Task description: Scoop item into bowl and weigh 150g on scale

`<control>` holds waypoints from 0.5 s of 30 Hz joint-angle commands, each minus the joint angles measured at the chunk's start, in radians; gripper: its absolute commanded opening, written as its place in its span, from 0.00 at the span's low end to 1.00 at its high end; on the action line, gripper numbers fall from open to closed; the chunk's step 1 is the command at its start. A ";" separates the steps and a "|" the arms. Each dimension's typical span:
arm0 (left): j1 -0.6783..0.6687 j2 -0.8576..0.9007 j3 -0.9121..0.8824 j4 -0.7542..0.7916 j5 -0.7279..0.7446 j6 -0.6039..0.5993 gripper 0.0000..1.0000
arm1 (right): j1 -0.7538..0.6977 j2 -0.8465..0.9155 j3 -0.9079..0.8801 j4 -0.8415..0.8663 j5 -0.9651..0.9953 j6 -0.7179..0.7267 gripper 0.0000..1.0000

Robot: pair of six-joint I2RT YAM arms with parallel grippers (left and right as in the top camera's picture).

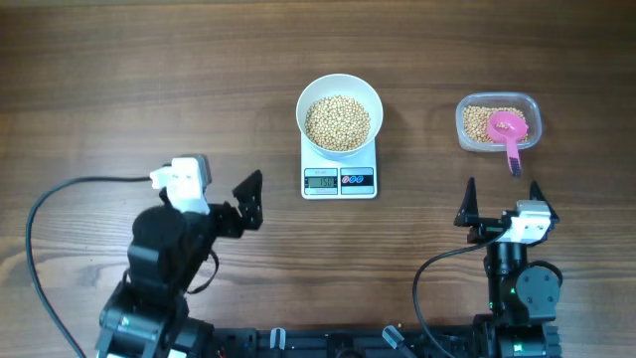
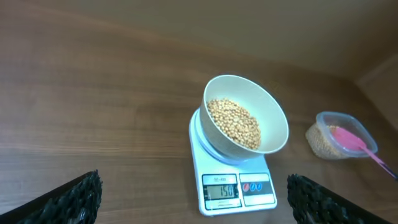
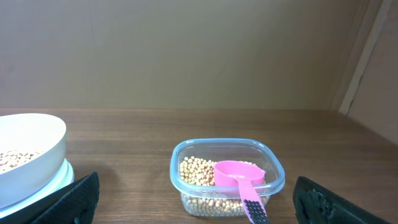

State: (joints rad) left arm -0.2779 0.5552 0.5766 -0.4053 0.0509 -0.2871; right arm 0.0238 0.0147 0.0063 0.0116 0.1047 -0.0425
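Beans (image 1: 337, 121) fill the bowl (image 1: 302, 107) on the scale (image 1: 339, 181), about two o'clock from the released left gripper (image 1: 246, 202). The tub (image 1: 464, 111) and pink scoop (image 1: 508, 127), handle pointing to six, lie at twelve o'clock from the nearer, wide-spread right gripper (image 1: 503, 189).

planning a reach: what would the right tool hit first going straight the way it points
Likely the upright panel behind the table, passing above the handle of the pink plastic scoop, which juts toward the right tool from the clear plastic tub; depth is unclear.
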 commanded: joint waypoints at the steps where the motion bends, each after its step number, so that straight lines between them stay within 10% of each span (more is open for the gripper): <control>1: 0.058 -0.108 -0.111 0.108 0.019 0.078 1.00 | 0.006 -0.011 -0.001 0.002 -0.016 0.009 1.00; 15: 0.276 -0.525 -0.482 0.394 0.041 0.079 1.00 | 0.006 -0.011 -0.001 0.002 -0.016 0.009 1.00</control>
State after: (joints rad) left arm -0.0422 0.0757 0.1345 -0.0273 0.0624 -0.2245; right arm 0.0238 0.0135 0.0063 0.0113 0.1047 -0.0425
